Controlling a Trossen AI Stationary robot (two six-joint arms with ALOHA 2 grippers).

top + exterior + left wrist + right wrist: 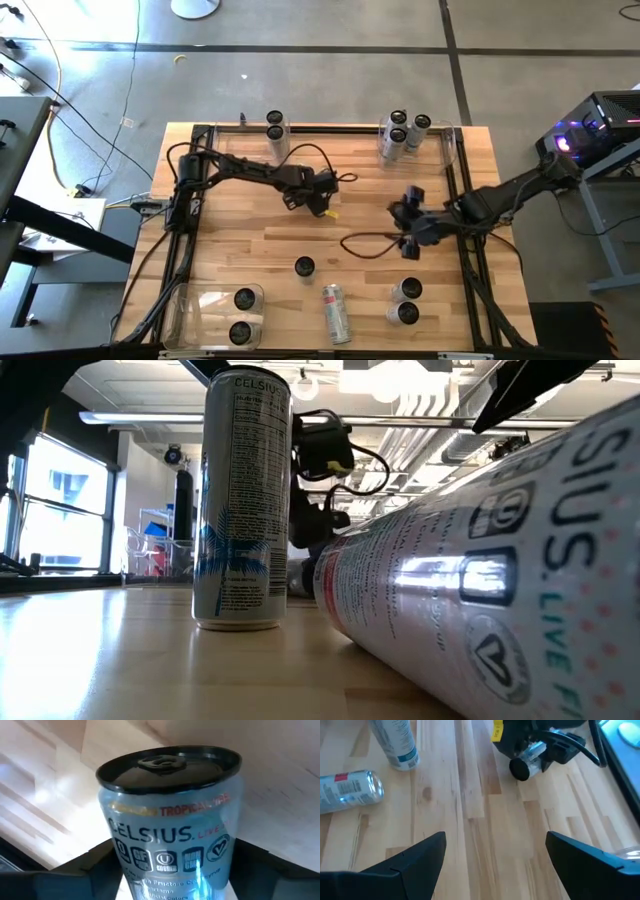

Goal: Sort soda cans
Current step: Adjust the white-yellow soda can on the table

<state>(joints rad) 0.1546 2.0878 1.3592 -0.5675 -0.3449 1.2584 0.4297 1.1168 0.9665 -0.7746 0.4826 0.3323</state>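
My left gripper (322,200) stands mid-table, slanting down, closing on a silver soda can (170,835) that lies on its side with its dark top (519,768) toward the right arm. My right gripper (402,222) hovers open right of centre, nothing between its fingers (420,857). One can (304,267) stands near the front and another (335,312) lies beside it. Two more (406,301) stand at the near right. My left gripper has the lying can's body between its two fingers (85,870), one on each long side (117,850), below the top rim. The fingers come from above at a slant and lie across the can. The can appears to rest on the table.
A clear bin (200,310) at the near left holds two cans. Two cans (275,127) stand at the far left and three (403,128) in a clear bin at the far right. A dark cable (365,240) loops on the wood beside my right gripper.
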